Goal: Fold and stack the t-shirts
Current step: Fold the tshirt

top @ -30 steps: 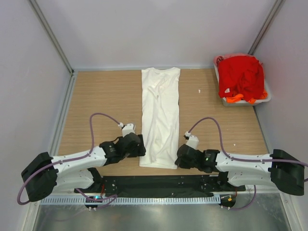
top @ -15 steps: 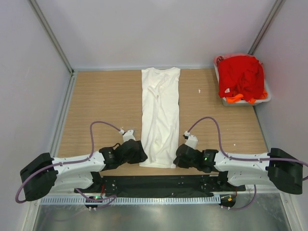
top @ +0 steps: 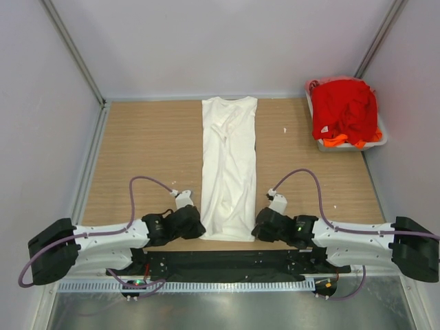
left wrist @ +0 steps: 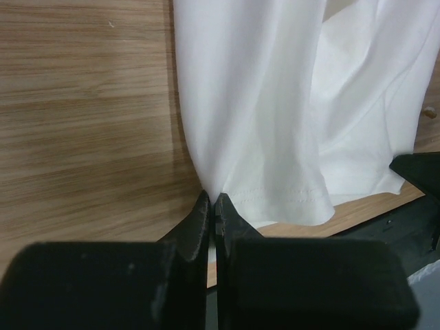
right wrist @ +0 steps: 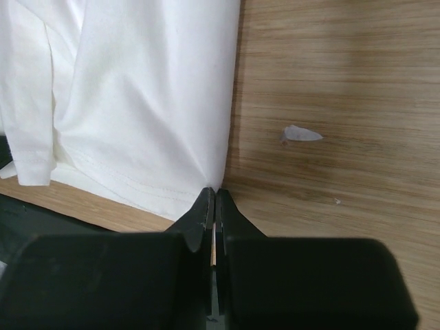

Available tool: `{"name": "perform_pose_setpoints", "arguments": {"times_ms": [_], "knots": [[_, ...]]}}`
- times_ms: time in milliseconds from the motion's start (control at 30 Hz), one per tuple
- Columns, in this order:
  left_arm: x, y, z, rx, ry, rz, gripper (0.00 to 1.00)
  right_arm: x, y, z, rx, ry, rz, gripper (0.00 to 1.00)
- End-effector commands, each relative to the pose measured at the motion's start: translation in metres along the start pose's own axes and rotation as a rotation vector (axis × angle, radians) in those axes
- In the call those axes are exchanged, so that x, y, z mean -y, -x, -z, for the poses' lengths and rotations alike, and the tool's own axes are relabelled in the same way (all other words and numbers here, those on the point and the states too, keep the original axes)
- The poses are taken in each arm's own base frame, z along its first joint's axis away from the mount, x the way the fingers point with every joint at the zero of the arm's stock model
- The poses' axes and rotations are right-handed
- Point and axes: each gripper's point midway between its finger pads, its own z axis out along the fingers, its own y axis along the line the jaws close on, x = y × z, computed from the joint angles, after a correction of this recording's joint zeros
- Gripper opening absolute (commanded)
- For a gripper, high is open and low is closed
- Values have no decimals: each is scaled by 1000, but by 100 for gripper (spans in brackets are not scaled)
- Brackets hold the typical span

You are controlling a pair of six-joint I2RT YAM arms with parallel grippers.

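Observation:
A white t-shirt (top: 229, 165) lies folded into a long narrow strip down the middle of the wooden table (top: 144, 151). My left gripper (top: 197, 229) is shut on the shirt's near left hem corner, the cloth (left wrist: 261, 124) pinched between its tips (left wrist: 213, 201). On the other side my right gripper (top: 258, 230) is shut on the near right hem corner, where white fabric (right wrist: 137, 103) runs into its tips (right wrist: 212, 194). Red and orange t-shirts (top: 344, 110) are heaped in the tub at the back right.
A pale plastic tub (top: 379, 139) sits in the far right corner by the wall. A small white scrap (right wrist: 300, 134) lies on the wood right of the shirt, another (top: 284, 129) farther back. A black strip (top: 227, 260) runs along the near table edge.
My left gripper slid toward the near left hem corner and shut on it. The right gripper stayed shut on its corner and shifted slightly.

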Motion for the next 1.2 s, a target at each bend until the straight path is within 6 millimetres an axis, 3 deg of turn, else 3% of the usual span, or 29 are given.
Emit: {"name": "perform_pose_setpoints", "arguments": {"times_ms": [0, 133, 200, 233, 267, 433, 500, 567, 700, 733, 800, 933, 1167], "knots": [[14, 10, 12, 43, 12, -22, 0, 11, 3, 6, 19, -42, 16, 1], [33, 22, 32, 60, 31, -45, 0, 0, 21, 19, 69, -51, 47, 1], [44, 40, 46, 100, 42, -56, 0, -20, 44, 34, 138, -32, 70, 1], [37, 42, 47, 109, 67, -74, 0, -24, 51, 38, 157, -38, 81, 1], [50, 53, 54, 135, 51, -72, 0, -28, 58, 41, 179, -47, 93, 1], [60, 90, 65, 180, 103, -132, 0, -44, 95, 52, 254, -124, 191, 1], [66, 106, 66, 187, 109, -132, 0, -57, 120, 59, 301, -122, 180, 1], [67, 124, 65, 197, 122, -138, 0, -66, 138, 62, 321, -119, 201, 1], [66, 152, 57, 186, 135, -129, 0, -66, 181, 62, 366, -155, 194, 1], [67, 167, 56, 204, 133, -105, 0, -70, 190, 61, 374, -161, 212, 1], [67, 173, 46, 172, 132, -117, 0, -72, 200, 57, 373, -167, 218, 1], [70, 205, 32, 166, 145, -107, 0, -75, 231, 52, 407, -203, 229, 1], [76, 242, 6, 140, 153, -111, 0, -63, 273, 35, 403, -246, 228, 1]]}}
